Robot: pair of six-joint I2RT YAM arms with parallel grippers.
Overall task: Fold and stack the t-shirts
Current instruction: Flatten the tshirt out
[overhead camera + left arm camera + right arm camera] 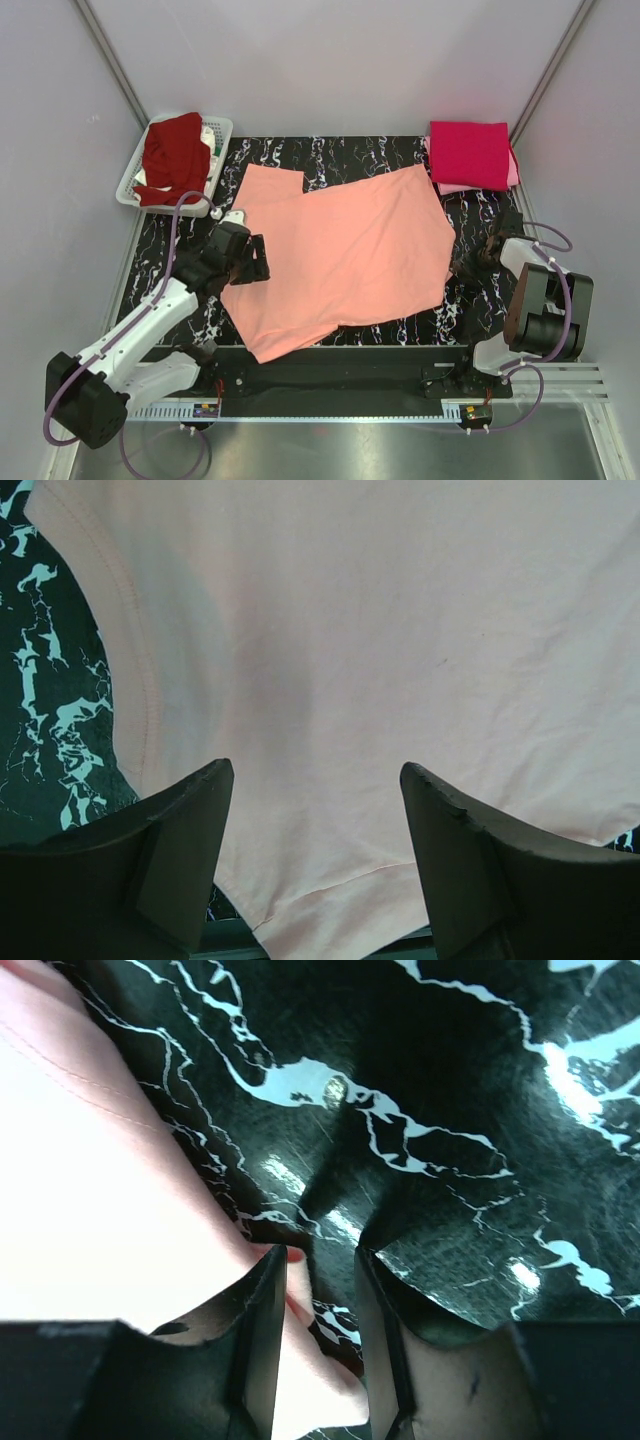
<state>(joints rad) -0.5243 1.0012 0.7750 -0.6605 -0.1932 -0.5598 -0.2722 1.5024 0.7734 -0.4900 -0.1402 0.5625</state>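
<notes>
The salmon-peach t-shirt (345, 250) lies spread flat on the black marbled table (300, 155). My left gripper (256, 259) is open over the shirt's left edge; in the left wrist view (315, 768) the fabric (380, 630) and a hem seam lie between the wide jaws. My right gripper (468, 266) is at the shirt's right corner; in the right wrist view (320, 1252) the jaws stand slightly apart, with the shirt's edge (100, 1190) running in between them, not pinched. A folded crimson tee (468, 152) lies on a light pink one (514, 172) at the back right.
A white plastic basket (222, 130) at the back left holds a dark maroon-red tee (170, 155). Grey walls close in the table on three sides. A metal rail runs along the near edge by the arm bases.
</notes>
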